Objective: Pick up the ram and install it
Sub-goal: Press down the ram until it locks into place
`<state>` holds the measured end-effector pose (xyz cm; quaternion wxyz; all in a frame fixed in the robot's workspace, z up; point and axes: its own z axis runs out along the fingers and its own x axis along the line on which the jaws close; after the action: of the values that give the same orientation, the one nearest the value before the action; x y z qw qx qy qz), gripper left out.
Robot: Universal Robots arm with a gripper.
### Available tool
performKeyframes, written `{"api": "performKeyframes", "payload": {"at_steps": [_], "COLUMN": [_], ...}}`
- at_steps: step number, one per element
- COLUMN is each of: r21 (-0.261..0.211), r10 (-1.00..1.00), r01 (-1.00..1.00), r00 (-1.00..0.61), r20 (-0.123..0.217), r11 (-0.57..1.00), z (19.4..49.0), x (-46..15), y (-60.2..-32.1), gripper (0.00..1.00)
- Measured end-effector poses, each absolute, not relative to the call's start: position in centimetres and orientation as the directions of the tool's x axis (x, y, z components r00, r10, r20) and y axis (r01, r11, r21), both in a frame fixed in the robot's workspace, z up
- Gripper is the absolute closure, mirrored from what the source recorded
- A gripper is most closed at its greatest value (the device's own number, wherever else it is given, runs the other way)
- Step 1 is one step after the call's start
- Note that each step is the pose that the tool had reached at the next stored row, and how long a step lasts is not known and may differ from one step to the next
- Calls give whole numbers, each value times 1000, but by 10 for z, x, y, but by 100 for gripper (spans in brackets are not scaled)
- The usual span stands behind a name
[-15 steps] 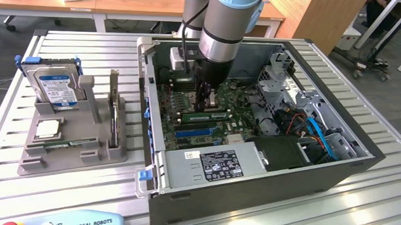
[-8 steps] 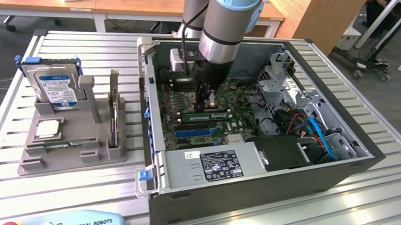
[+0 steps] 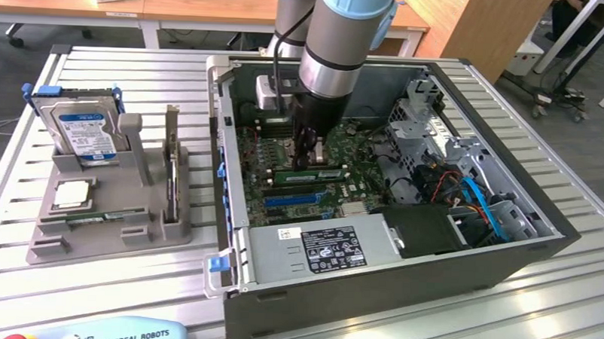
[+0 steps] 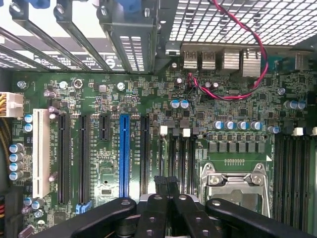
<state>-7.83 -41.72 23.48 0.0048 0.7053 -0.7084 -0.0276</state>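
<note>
While I watch the ext view, gripper [image 3: 314,156] sits inside the open PC case [image 3: 378,293], low over the motherboard [image 3: 357,194]. The ram [image 3: 310,173] stands on edge on the board right under the fingertips, touching or nearly so; can't tell if it's gripped. Grey holder [image 3: 109,230] on the table [image 3: 96,298] at ext view's left carries the hard drive [image 3: 80,131] and a silver CPU chip [image 3: 72,195]. Wrist view: jaws fully closed, black fingertips [image 4: 161,186] pressed together above the board near the CPU socket [image 4: 237,181] and blue slot [image 4: 124,153].
</note>
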Motion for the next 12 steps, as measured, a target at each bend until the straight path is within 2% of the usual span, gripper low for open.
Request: {"api": "performKeyframes", "payload": {"at_steps": [12], "r21": [46], "r10": [-999], "r01": [-999], "r00": [-5], "r20": [-34], "r11": [3], "z": [230], "x": [-78], "y": [-417], "gripper": [90]}}
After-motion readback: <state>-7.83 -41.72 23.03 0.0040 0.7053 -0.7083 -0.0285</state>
